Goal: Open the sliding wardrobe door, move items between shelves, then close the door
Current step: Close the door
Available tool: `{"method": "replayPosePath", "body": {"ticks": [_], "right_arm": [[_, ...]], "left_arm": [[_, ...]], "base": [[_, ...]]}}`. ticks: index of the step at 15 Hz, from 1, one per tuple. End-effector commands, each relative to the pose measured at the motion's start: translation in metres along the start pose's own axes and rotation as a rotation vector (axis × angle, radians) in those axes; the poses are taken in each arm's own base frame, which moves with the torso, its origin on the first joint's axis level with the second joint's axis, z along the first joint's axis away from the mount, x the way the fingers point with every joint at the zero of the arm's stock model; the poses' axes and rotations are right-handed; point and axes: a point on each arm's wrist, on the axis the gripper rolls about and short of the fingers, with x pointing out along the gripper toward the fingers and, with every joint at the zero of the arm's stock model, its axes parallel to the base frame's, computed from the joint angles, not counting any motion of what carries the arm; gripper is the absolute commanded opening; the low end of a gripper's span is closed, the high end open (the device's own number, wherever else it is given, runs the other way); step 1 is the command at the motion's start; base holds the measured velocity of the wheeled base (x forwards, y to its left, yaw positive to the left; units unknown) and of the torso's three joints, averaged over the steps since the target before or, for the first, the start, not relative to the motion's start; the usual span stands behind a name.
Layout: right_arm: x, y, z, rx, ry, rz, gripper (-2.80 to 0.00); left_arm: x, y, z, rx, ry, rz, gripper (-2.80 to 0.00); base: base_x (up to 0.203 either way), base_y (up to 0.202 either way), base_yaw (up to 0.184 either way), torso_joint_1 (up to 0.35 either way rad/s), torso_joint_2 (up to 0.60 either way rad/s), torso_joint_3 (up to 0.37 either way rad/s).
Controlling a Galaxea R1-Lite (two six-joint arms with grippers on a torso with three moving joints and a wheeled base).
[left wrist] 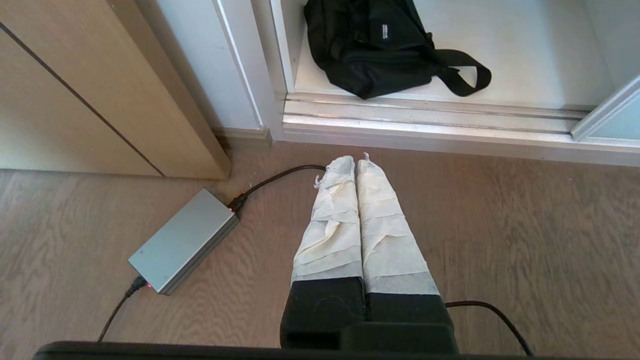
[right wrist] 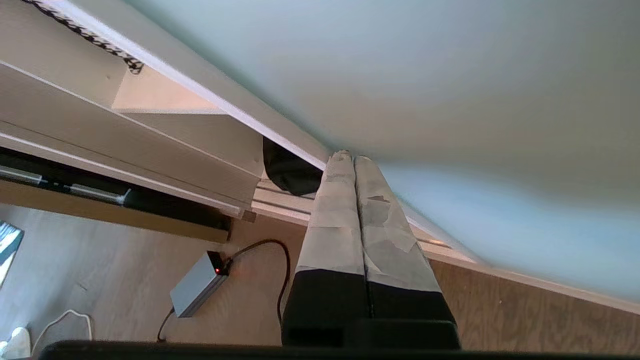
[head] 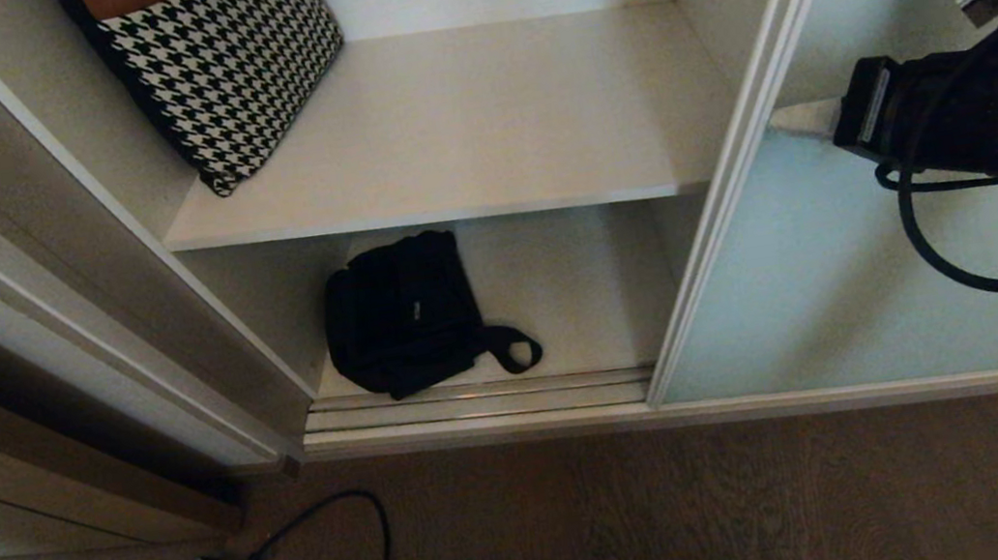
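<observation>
Pointing toward the sliding wardrobe door (head: 849, 270), the right gripper (head: 794, 119) has its taped fingers pressed together with nothing between them; its tips lie at the glass beside the door's cream frame edge, whether touching cannot be told. The right arm reaches in from the right at about upper-shelf height. The left gripper (left wrist: 361, 162) is likewise closed and empty, hanging low over the wooden floor (left wrist: 500, 240). A black bag (head: 402, 318) lies on the bottom shelf (head: 578, 288); the upper shelf (head: 458, 129) holds a houndstooth cushion (head: 225, 65).
</observation>
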Motion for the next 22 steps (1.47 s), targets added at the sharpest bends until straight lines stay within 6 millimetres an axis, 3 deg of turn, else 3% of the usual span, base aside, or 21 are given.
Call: {"method": "replayPosePath", "body": {"ticks": [1, 8, 12, 19, 22], "right_arm": [[0.015, -0.007, -0.011, 0.013, 0.040, -0.014, -2.80], [0.023, -0.004, -0.006, 0.044, 0.007, -0.009, -2.80], [0.030, 0.018, -0.010, 0.037, 0.017, 0.060, -2.80], [0.075, 0.060, -0.034, 0.030, 0.059, 0.146, -2.80], [0.054, 0.084, -0.029, 0.027, 0.049, 0.212, -2.80]], "left_arm": [[0.000, 0.000, 0.000, 0.000, -0.001, 0.000, -2.80], [0.000, 0.000, 0.000, 0.000, 0.000, 0.000, -2.80], [0.000, 0.000, 0.000, 0.001, 0.000, 0.000, -2.80], [0.000, 0.000, 0.000, 0.001, -0.001, 0.000, -2.80], [0.000, 0.000, 0.000, 0.000, 0.000, 0.000, -2.80]], "base": [[0.000, 0.000, 0.000, 0.000, 0.00, 0.000], [0.000, 0.000, 0.000, 0.000, 0.00, 0.000], [0.000, 0.000, 0.000, 0.000, 0.00, 0.000], [0.000, 0.000, 0.000, 0.000, 0.00, 0.000], [0.000, 0.000, 0.000, 0.000, 0.00, 0.000]]}}
